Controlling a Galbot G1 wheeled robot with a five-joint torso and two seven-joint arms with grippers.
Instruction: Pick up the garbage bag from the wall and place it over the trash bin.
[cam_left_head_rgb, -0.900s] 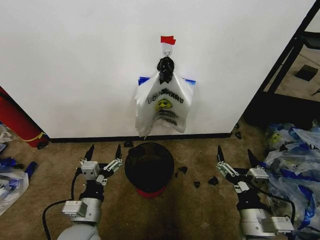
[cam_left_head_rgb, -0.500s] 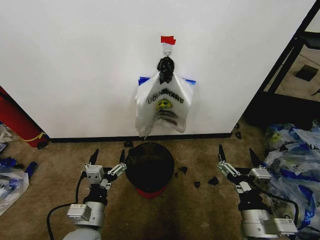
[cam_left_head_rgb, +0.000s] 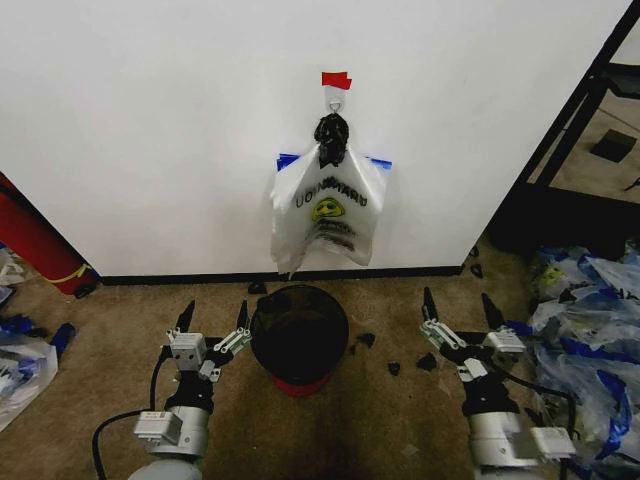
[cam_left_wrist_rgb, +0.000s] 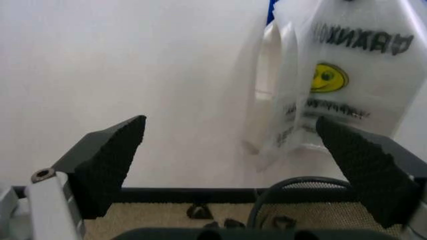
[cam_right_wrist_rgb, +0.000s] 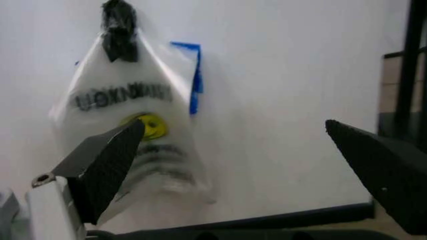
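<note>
Garbage bag (cam_left_head_rgb: 328, 214) hung flat against the wall (cam_left_head_rgb: 150, 130), gathered at its top into a dark knot (cam_left_head_rgb: 331, 138) that was caught on a small hook (cam_left_head_rgb: 335, 103) just under a red tape strip (cam_left_head_rgb: 336, 79). That single point of suspension was, by my reading, why its long axis ran straight up and down, with the bunched handles uppermost and the loose bottom edge pointing at the floor. Its blue edges showed at both shoulders, and the yellow smiley and lettering faced out into the room, the letters reading mirrored. The bottom edge ended just above the black baseboard (cam_left_head_rgb: 180, 277).

Directly below it on the carpet (cam_left_head_rgb: 380, 420), close to the baseboard, stood the trash bin (cam_left_head_rgb: 298, 338), upright on its red base with its mouth open upward, apparently set there so the bag need only come down and forward.

The left gripper (cam_left_head_rgb: 212, 319) sat just beside the bin on its left, fingers spread apart and holding nothing, tips aimed toward the wall. The right gripper (cam_left_head_rgb: 458, 312) was on the bin's right, a little farther off, likewise spread and empty. Both were about level with the bag, back from it, and touched neither it nor the bin, so the pick had not begun. Heaped clear-and-blue bags (cam_left_head_rgb: 590, 320) lay at the carpet's right edge
</note>
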